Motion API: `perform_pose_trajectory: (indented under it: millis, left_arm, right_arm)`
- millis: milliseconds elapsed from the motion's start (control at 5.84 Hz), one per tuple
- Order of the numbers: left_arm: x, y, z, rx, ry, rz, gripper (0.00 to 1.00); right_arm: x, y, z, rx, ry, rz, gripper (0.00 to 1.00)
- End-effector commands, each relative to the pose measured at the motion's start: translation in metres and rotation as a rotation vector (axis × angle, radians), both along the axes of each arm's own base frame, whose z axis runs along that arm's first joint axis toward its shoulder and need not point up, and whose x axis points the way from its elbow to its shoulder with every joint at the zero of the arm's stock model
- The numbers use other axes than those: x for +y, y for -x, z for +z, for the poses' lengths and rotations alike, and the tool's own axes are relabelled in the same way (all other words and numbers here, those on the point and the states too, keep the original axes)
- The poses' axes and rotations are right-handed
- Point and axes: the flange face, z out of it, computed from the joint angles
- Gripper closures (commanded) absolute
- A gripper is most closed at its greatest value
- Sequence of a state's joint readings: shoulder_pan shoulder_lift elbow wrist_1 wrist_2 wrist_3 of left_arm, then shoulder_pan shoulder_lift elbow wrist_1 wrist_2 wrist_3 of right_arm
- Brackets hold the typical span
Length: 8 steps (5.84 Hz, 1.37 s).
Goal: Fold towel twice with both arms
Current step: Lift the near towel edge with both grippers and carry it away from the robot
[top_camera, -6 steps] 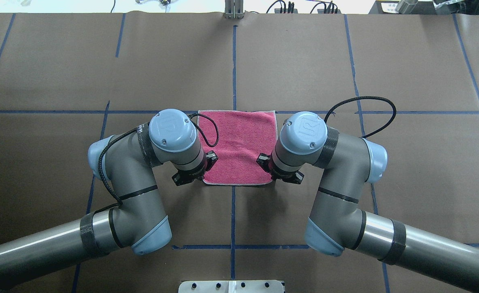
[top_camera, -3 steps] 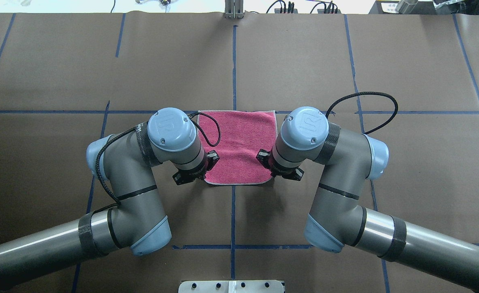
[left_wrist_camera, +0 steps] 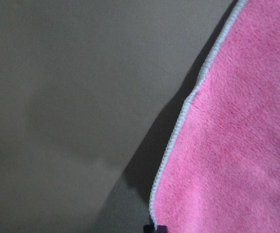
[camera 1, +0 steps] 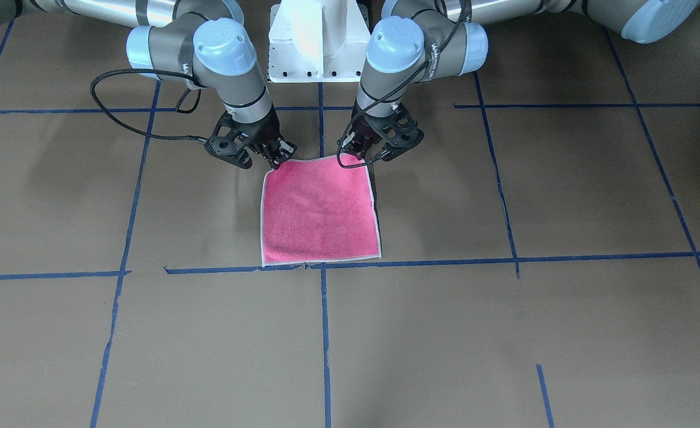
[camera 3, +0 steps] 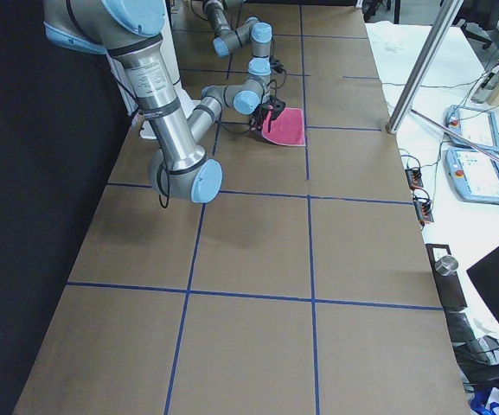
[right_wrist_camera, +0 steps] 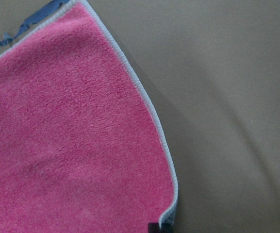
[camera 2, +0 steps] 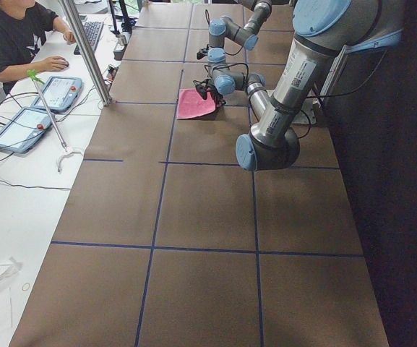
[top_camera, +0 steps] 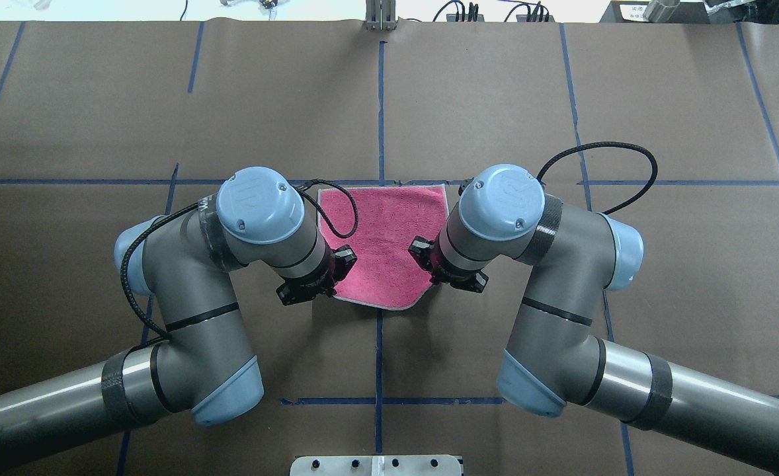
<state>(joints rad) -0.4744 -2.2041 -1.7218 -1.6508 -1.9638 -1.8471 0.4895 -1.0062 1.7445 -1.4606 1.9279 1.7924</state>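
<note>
Within the last second, the near edge of the small square pink microfibre towel with pale stitched edging (top_camera: 383,244) had changed from a straight line to a bowed one. Its 2 near corners were drawn inward and raised off the brown paper-covered table (top_camera: 495,99). The black skeletal left gripper (camera 1: 369,157) and black skeletal right gripper (camera 1: 277,160) each pinched 1 of those corners, jaws narrowed onto the cloth. Both wrists had risen a little. I judged fold 1 to be just starting, as the towel's far edge lay flat along a blue tape line (top_camera: 98,180). No container showed; the towel rested directly on the table, between the grippers.
</note>
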Motion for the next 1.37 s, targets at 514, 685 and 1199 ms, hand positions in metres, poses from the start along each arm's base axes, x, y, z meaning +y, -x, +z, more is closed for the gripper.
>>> perform_pose_trajectory:
  millis: [514, 685, 1199]
  left_arm:
    - [0.025, 0.029, 0.000, 0.003, 0.078, 0.064, 1.00]
    - [0.028, 0.028, 0.000, 0.005, 0.097, 0.086, 1.00]
    - [0.019, 0.035, -0.009, 0.017, 0.151, 0.052, 1.00]
  right_arm:
    - [0.025, -0.038, -0.011, -0.056, 0.162, -0.021, 1.00]
    - [0.028, -0.040, -0.013, -0.038, 0.178, -0.022, 1.00]
    - [0.023, -0.037, -0.014, -0.027, 0.187, -0.013, 1.00]
